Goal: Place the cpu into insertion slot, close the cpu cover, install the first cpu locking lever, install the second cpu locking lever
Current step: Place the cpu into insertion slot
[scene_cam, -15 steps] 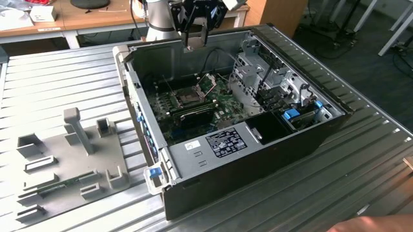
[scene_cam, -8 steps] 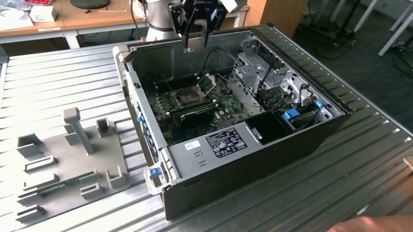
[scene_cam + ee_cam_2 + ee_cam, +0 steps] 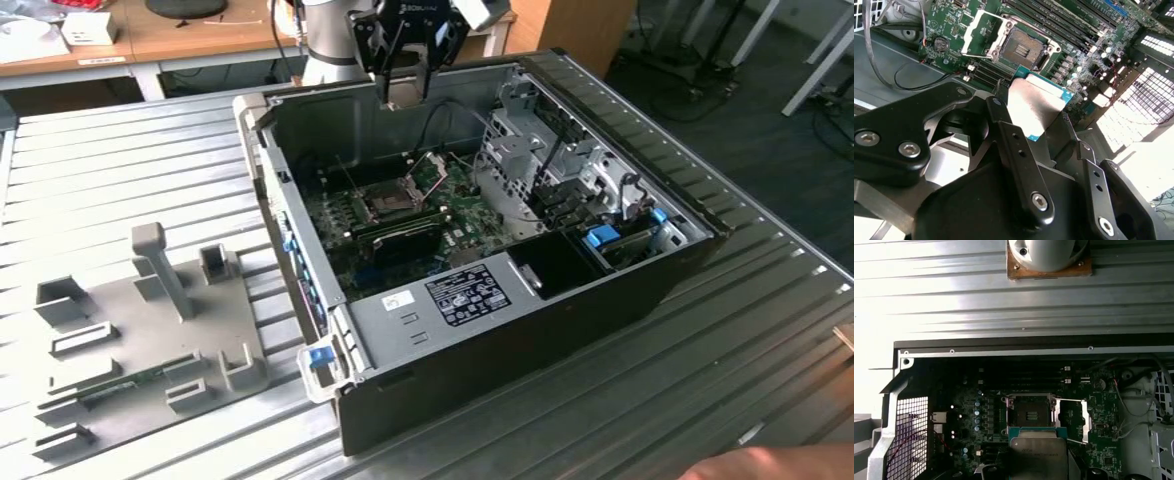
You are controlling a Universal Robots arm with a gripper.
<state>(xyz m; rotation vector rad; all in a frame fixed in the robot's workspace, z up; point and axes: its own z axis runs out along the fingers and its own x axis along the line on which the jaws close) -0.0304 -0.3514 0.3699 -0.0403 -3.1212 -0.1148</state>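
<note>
My gripper (image 3: 403, 88) hangs above the far wall of the open computer case (image 3: 534, 330), shut on the cpu (image 3: 1036, 107), a flat square chip with a silvery top and a teal edge. The chip is held off the board, near the insertion slot (image 3: 1024, 49) but apart from it. The insertion slot (image 3: 1030, 415) lies open with its dark centre bare, and in the exterior view it sits mid-board (image 3: 387, 205). The cpu cover (image 3: 981, 32) is swung open beside the socket; in the first wrist view the cpu cover (image 3: 1072, 421) lies next to the cpu (image 3: 1038, 452).
Long black memory slots (image 3: 400, 235) run beside the socket. A metal drive cage (image 3: 534, 150) and cables fill the case's right side in the exterior view. A grey fixture plate (image 3: 147, 330) with upright posts lies on the slatted table. A hand (image 3: 774, 465) shows at the bottom right corner.
</note>
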